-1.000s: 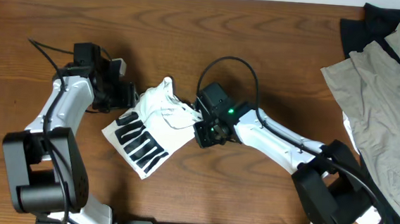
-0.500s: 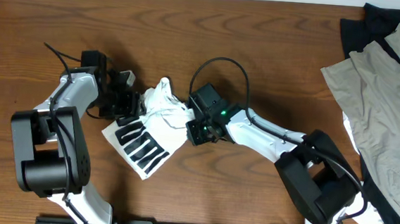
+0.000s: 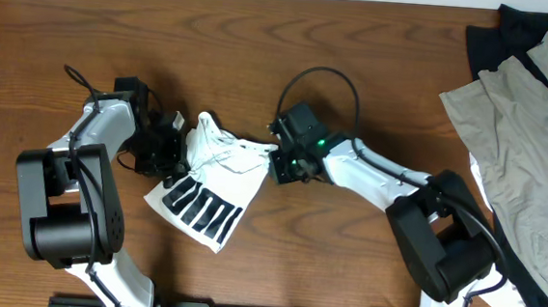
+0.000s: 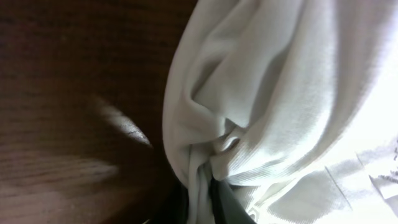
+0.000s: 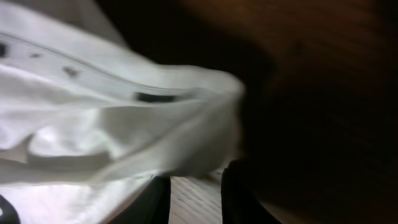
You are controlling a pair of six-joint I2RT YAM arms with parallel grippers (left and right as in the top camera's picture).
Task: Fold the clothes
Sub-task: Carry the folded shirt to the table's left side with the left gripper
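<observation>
A white garment (image 3: 217, 164) with black stripes on its lower part (image 3: 203, 207) lies crumpled on the wooden table, left of centre. My left gripper (image 3: 173, 152) is at its left edge. The left wrist view shows that gripper (image 4: 199, 202) shut on a bunched fold of the white cloth (image 4: 261, 93). My right gripper (image 3: 279, 164) is at the garment's right edge. Seen from the right wrist, its dark fingers (image 5: 239, 193) have table wood between them, and the garment (image 5: 93, 124) spreads to the left. The cloth lies between both grippers.
A heap of other clothes (image 3: 528, 123), olive-grey over dark and white pieces, covers the table's right side up to its far right corner. The arms' bases (image 3: 64, 245) (image 3: 450, 263) stand near the front edge. Bare wood (image 3: 262, 46) lies behind the garment.
My left gripper has closed on the garment's left edge. The right gripper has moved slightly towards the back of the table, and the garment has shifted, its striped part now lying lower.
</observation>
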